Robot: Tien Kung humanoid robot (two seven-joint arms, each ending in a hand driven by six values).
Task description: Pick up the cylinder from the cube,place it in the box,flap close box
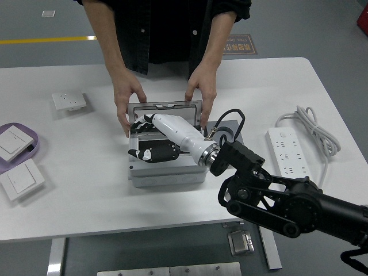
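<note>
The grey box (167, 174) stands at the table's middle with its lid (165, 108) upright at the far side. My right hand (144, 138), white with dark fingertips, reaches over the box from the right. Its fingers (140, 123) are spread near the lid's left end and its thumb (147, 154) is over the box's left rim; it holds nothing I can see. The cylinder does not show; the hand covers the box's inside. The grey cube (234, 133) with a round hole stands against the box's right side. A person's hands (127, 99) (201, 95) hold the lid's two ends.
A white power strip (289, 150) with its coiled cable (310, 122) lies at the right. A wall socket (69, 102) lies at the far left. A purple tray (30, 139) with a switch and a loose switch plate (22, 179) lie at the left edge.
</note>
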